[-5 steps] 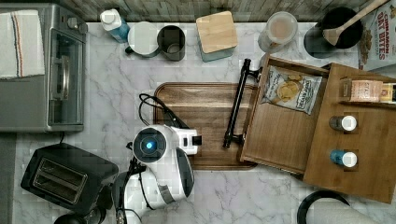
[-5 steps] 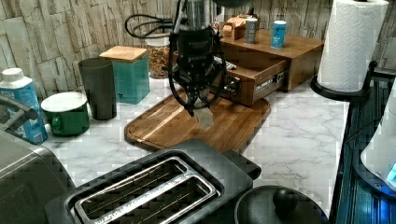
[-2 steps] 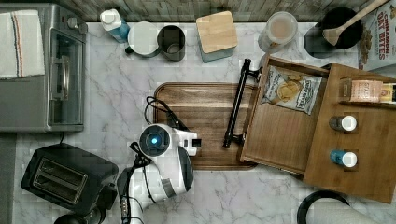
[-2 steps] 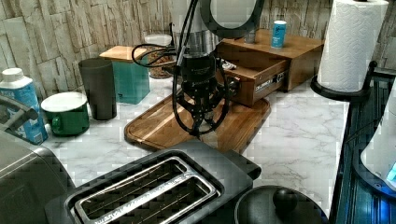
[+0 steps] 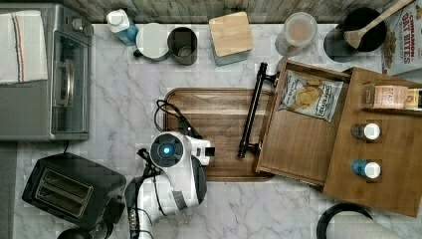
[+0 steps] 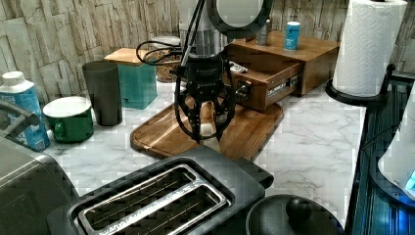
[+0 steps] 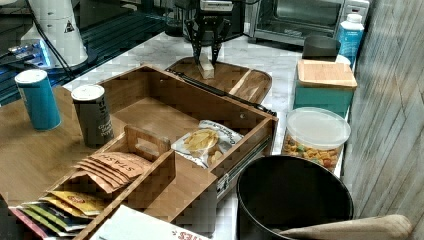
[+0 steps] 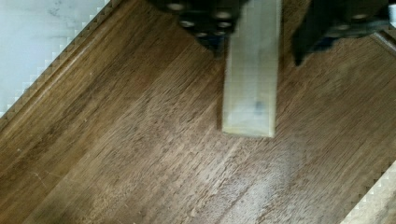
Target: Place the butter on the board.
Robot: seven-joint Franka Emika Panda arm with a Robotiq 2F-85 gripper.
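the pale rectangular stick of butter is now standing upright on the large dark-brown wooden board, near the board's edge closest to the black toaster. the black pincer is hanging spread around the stick, a gap showing on one side, gripping nothing. a second ago it was carrying something above the board; the placing looks done, with only lifting clear remaining.
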